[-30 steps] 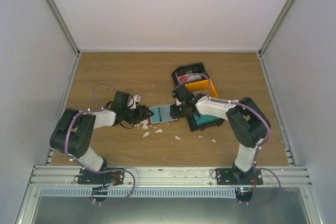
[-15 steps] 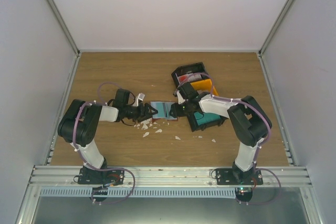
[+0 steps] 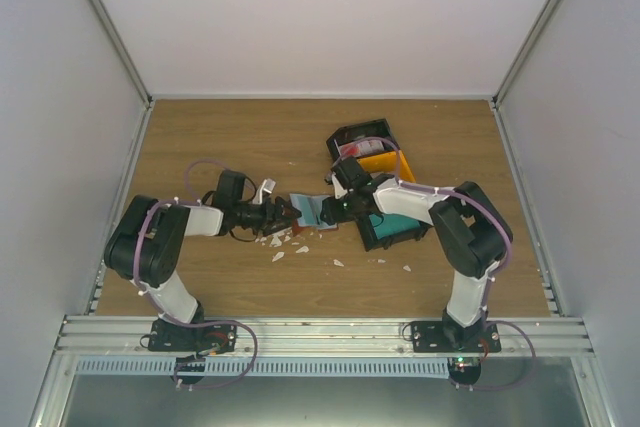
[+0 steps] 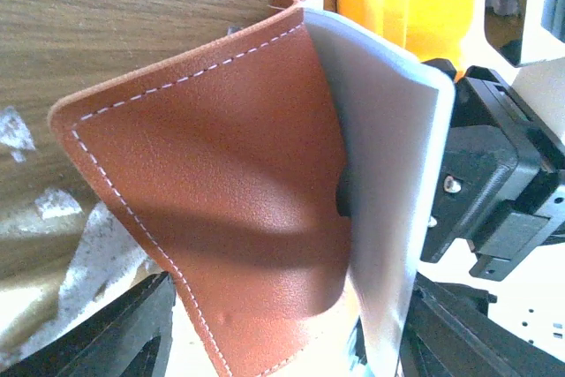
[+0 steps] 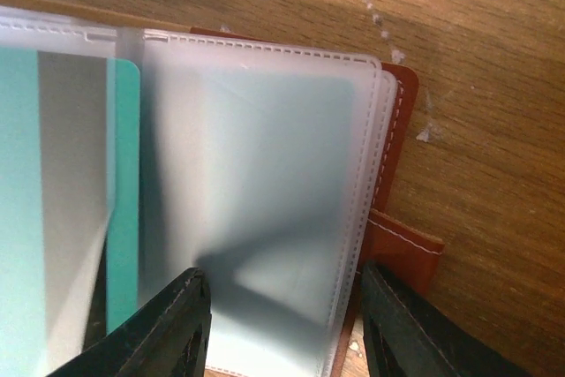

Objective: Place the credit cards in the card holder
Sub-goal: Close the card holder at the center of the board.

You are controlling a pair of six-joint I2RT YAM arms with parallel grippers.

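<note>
Your left gripper [image 3: 284, 214], jaws apart, sits astride the raised brown cover of the card holder [image 4: 229, 183] — the holder lies between both grippers — while your right gripper [image 3: 331, 209], jaws also apart, straddles its clear sleeve [image 5: 265, 200], a teal card [image 5: 125, 174] inside.

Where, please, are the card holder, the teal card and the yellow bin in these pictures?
card holder [image 4: 238, 192]: left wrist view, brown outer cover.
teal card [image 5: 126, 192]: right wrist view, its bright right strip.
yellow bin [image 3: 385, 164]: top view, yellow side.
</note>
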